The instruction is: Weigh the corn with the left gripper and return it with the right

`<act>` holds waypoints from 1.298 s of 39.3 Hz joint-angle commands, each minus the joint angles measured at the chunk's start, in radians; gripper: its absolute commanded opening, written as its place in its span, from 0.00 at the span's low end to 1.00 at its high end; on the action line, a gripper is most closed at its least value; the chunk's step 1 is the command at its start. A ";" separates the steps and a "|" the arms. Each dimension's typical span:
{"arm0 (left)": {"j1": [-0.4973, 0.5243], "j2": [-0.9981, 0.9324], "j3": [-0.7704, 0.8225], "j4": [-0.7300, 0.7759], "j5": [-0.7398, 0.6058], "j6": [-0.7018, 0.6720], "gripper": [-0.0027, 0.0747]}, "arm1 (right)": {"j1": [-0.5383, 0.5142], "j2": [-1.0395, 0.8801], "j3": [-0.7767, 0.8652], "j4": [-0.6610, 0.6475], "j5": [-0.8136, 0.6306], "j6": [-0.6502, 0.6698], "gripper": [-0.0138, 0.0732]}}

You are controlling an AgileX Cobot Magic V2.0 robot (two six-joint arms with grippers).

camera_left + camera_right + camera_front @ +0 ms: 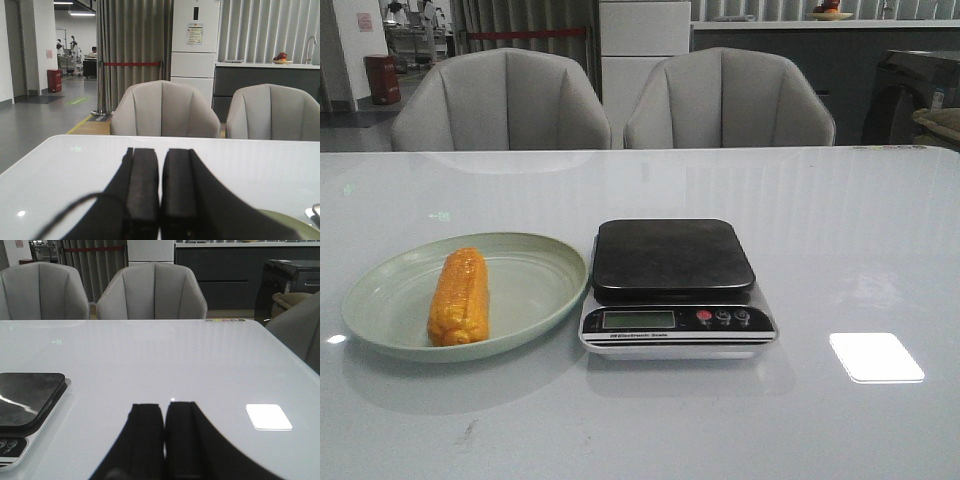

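Observation:
The orange-yellow corn (459, 297) lies on a pale green plate (535, 275) at the left of the white table. A kitchen scale (675, 285) with a dark, bare platform stands just right of the plate. Neither gripper shows in the front view. In the left wrist view my left gripper (160, 152) is shut and empty above the table, with the plate's rim (295, 223) at the edge of the frame. In the right wrist view my right gripper (164, 406) is shut and empty, to the right of the scale (27, 400).
Two grey chairs (505, 100) stand behind the table's far edge. A bright light reflection (876, 357) lies on the table right of the scale. A cable (65, 210) loops beside the left fingers.

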 commanded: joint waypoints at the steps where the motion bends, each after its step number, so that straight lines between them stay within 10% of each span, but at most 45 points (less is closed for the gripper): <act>1: -0.002 0.079 -0.135 -0.020 0.042 -0.010 0.18 | -0.005 -0.019 0.006 -0.010 -0.080 -0.006 0.35; 11: -0.002 0.243 -0.320 -0.084 0.322 -0.010 0.18 | -0.005 -0.019 0.006 -0.010 -0.080 -0.006 0.35; 27: -0.050 0.290 -0.307 -0.111 0.377 -0.010 0.19 | -0.005 -0.019 0.006 -0.010 -0.080 -0.006 0.35; 42: -0.154 0.542 -0.340 -0.113 0.408 -0.010 0.75 | -0.005 -0.019 0.006 -0.010 -0.080 -0.006 0.35; 51: -0.208 0.756 -0.430 -0.133 0.400 -0.010 0.78 | -0.005 -0.019 0.006 -0.010 -0.080 -0.006 0.35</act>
